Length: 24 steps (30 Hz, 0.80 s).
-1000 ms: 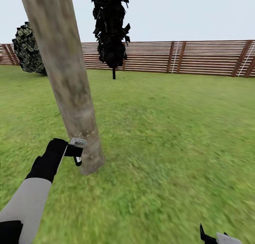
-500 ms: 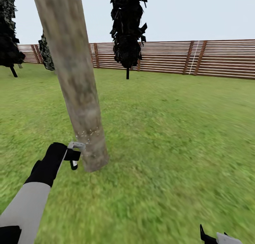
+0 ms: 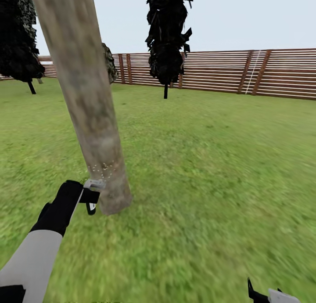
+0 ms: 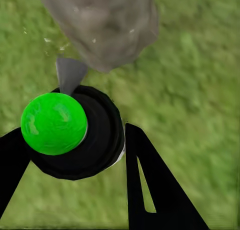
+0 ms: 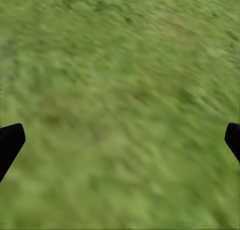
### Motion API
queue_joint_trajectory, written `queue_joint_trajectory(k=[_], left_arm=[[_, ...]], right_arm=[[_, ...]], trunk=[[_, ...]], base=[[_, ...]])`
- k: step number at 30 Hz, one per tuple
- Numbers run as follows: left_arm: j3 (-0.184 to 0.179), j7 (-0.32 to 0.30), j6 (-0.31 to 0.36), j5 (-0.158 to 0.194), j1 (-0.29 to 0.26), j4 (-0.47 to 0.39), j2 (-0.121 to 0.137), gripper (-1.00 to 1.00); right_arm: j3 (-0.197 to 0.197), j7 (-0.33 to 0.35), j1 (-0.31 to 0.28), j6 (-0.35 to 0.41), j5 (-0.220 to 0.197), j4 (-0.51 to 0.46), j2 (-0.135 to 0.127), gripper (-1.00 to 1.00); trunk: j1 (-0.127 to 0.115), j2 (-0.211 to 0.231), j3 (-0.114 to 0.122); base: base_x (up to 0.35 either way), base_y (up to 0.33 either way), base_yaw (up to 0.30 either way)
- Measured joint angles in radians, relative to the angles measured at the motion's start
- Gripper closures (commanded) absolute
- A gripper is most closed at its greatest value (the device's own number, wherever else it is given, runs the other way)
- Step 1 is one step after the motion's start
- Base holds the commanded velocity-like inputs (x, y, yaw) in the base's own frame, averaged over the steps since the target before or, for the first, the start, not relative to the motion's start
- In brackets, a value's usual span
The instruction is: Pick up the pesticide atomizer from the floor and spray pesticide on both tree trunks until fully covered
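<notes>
A thick tree trunk of mottled grey-beige bark leans up from the grass of the garden. My left gripper is shut on the pesticide atomizer right beside the trunk's base. Small white specks dot the bark just above the nozzle. In the left wrist view the atomizer has a green ball top and a black body. It sits between my black fingers, and its grey nozzle points at the trunk base. My right gripper hangs low at the right, open over bare grass.
A brown slat fence closes the lawn at the back. A thin-stemmed black columnar tree stands before it, another at the far left. A leafy bush peeks out behind the trunk. Open grass spreads to the right.
The whole view has swung: fence and black trees slid right, and a second black tree came in at the left. My left gripper with the atomizer stays at the trunk's base.
</notes>
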Motion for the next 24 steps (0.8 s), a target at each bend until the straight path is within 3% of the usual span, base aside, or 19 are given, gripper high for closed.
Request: queue_joint_trajectory(k=[6,15,24], left_arm=[[0.006,0.000,0.000,-0.001,0.006,0.000,0.000,1.00],[0.009,0.002,-0.003,0.000,0.035,0.000,-0.003,1.00],[0.010,0.002,-0.008,-0.001,0.040,0.041,-0.005,1.00]], right_arm=[[0.000,0.000,0.000,0.000,-0.001,0.000,0.000,-1.00],[0.000,0.000,0.000,0.000,0.000,0.000,0.000,-1.00],[0.000,0.000,0.000,0.000,0.000,0.000,0.000,-1.00]], trunk=[[0.000,0.000,0.000],[0.000,0.000,0.000],[0.000,0.000,0.000]], base=[[0.002,-0.258,0.273],[0.021,-0.032,0.271],[0.205,-0.180,0.037]])
